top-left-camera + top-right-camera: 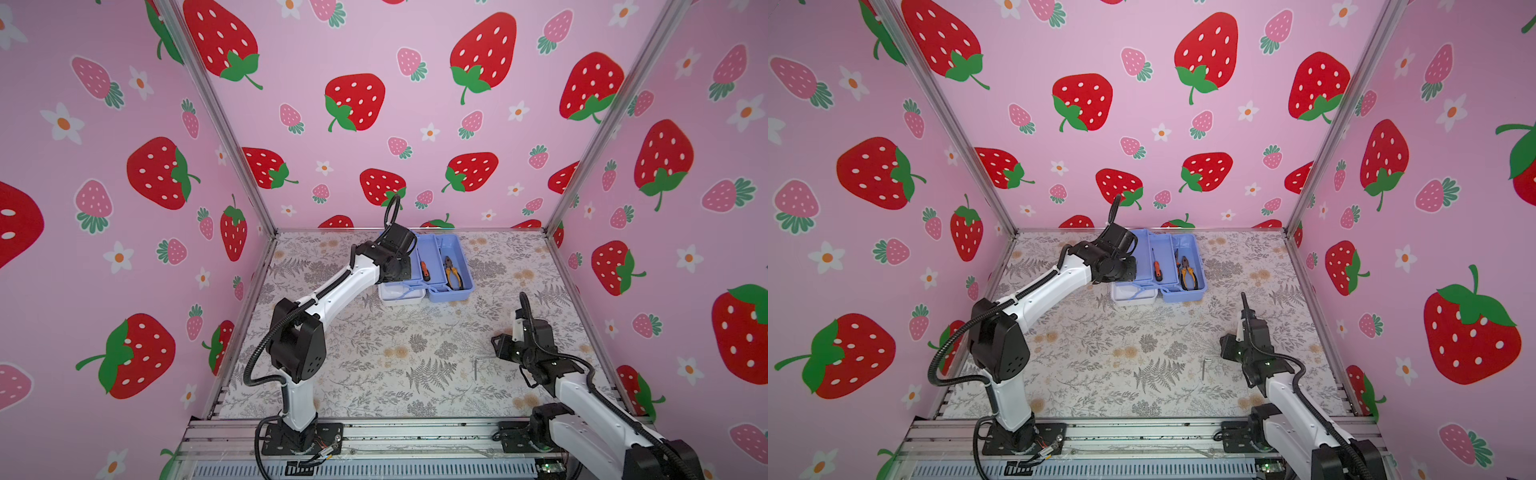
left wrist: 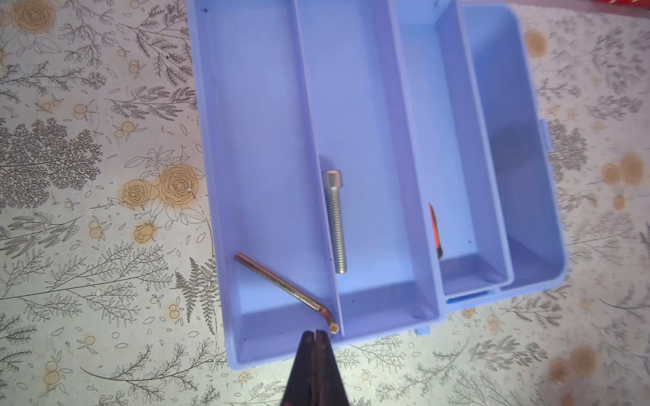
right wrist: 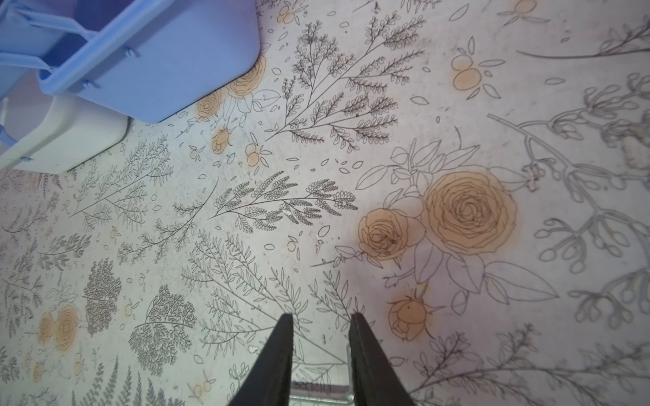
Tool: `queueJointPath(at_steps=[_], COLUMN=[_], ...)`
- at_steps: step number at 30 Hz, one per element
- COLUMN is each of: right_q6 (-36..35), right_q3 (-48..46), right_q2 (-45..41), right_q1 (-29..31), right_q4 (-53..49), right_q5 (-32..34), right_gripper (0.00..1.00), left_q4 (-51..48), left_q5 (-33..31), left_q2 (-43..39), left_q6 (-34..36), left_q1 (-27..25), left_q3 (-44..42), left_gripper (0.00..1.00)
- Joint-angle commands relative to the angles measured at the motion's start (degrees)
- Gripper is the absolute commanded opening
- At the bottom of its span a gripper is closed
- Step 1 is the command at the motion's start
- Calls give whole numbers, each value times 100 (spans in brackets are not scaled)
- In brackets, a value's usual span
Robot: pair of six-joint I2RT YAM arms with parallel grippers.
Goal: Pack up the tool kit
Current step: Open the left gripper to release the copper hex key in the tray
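The tool kit [image 1: 451,296] stands open at the middle of the table's [image 1: 374,353] far edge, its lid [image 1: 401,297] lying on the table at the case's near left. Across its compartments, from the left, lie a hex key [image 2: 281,283], a bolt [image 2: 336,225], a screwdriver [image 1: 424,271] and pliers [image 1: 452,272]. My left gripper [image 2: 315,333] hangs over the tray's end, just beside the hex key's bent tip. A loose hex key [image 1: 476,368] lies toward the table's near right corner, beside my right gripper [image 3: 322,318].
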Motion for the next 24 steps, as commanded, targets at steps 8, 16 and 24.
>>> queueJointPath(at_steps=[8, 16, 24], right_q6=[-18, -18, -27], right_q3=[-92, -101, -92], right_q2=[-64, -103, -64], right_q1=[-48, -50, -52], right_q4=[61, 51, 67], right_q5=[-4, 4, -7], right_gripper=[31, 31, 31], left_q4=[94, 61, -68], left_q5=[258, 189, 188], left_q2=[47, 331, 595], left_q6=[-205, -154, -105], left_q1=[-149, -128, -31], left_q3=[-277, 36, 387], left_gripper=[0, 0, 0])
